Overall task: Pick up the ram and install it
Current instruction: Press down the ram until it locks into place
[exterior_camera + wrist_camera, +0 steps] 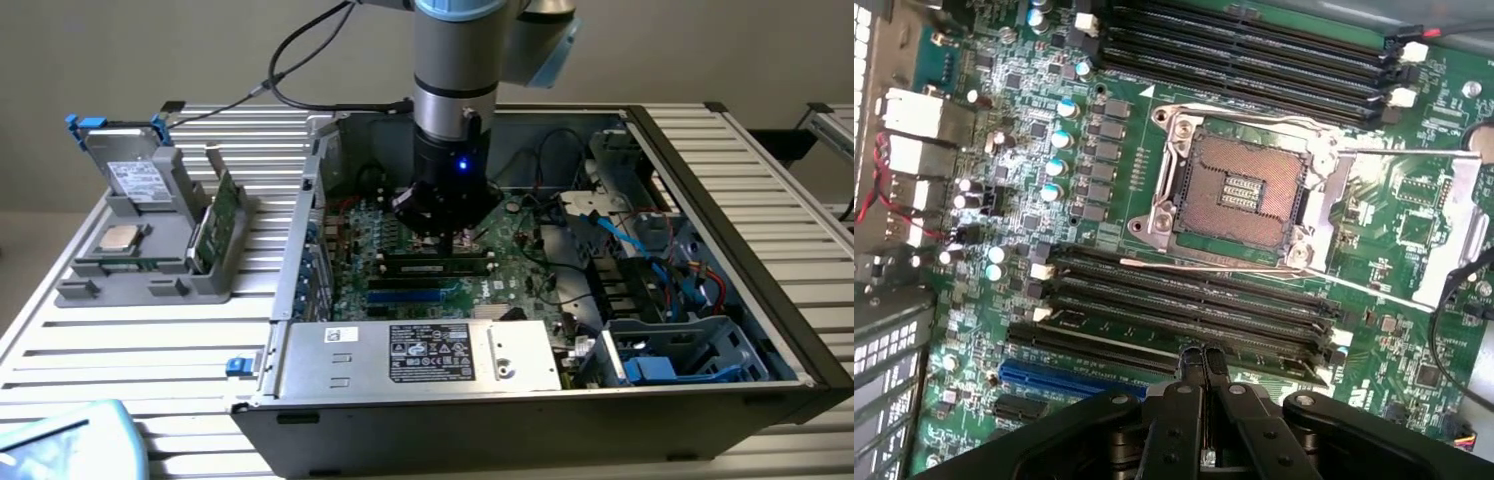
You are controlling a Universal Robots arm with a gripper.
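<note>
The ram point(430, 267) is a long dark-green stick with black chips. It lies along one of the black memory slots on the motherboard point(514, 250) inside the open computer case. My gripper point(447, 234) stands straight above it, pointing down. In the wrist view the two black fingertips of the gripper point(1202, 360) are pressed together with nothing between them, and they rest at the ram's point(1124, 332) top edge near its middle. The fingers close along the stick's length, not across it.
An open processor socket point(1239, 190) lies beside the slots, a blue slot point(1069, 378) on the other side. In the exterior view a power supply point(420, 355) fronts the case and cables point(641, 250) lie at its right. A grey holder point(147, 270) at the left carries a silver chip point(120, 237) and a green card point(214, 215).
</note>
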